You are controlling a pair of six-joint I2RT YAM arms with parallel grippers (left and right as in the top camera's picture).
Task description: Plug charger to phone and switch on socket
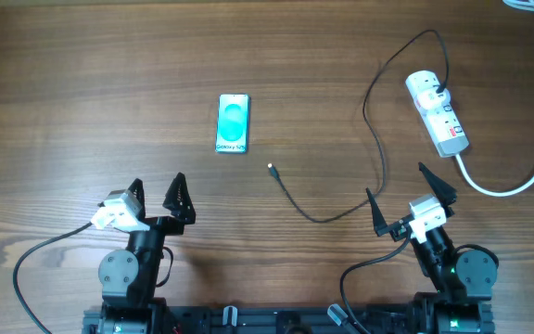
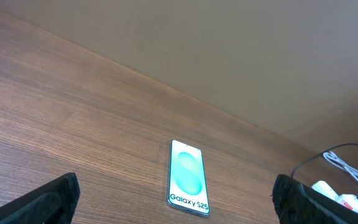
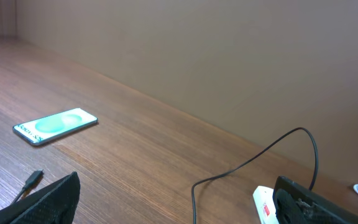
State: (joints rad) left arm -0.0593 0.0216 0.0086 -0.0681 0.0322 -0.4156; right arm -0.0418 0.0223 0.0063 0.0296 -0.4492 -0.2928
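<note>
The phone (image 1: 233,123) lies flat on the wood table with its teal-green screen up and "Galaxy S25" lettering toward me; it also shows in the left wrist view (image 2: 188,178) and the right wrist view (image 3: 56,125). The charger, a thin black cable (image 1: 375,139), runs from the socket (image 1: 437,113) in a loop to its light-tipped connector (image 1: 271,168), which lies free right of and below the phone. The cable (image 3: 253,159) and connector (image 3: 33,178) show in the right wrist view. My left gripper (image 1: 158,197) is open and empty below the phone. My right gripper (image 1: 406,197) is open and empty below the socket.
A thick white cord (image 1: 513,186) loops from the socket's grey end to the table's right edge and back up at the far right. The socket's end shows in the left wrist view (image 2: 335,193) and the right wrist view (image 3: 265,203).
</note>
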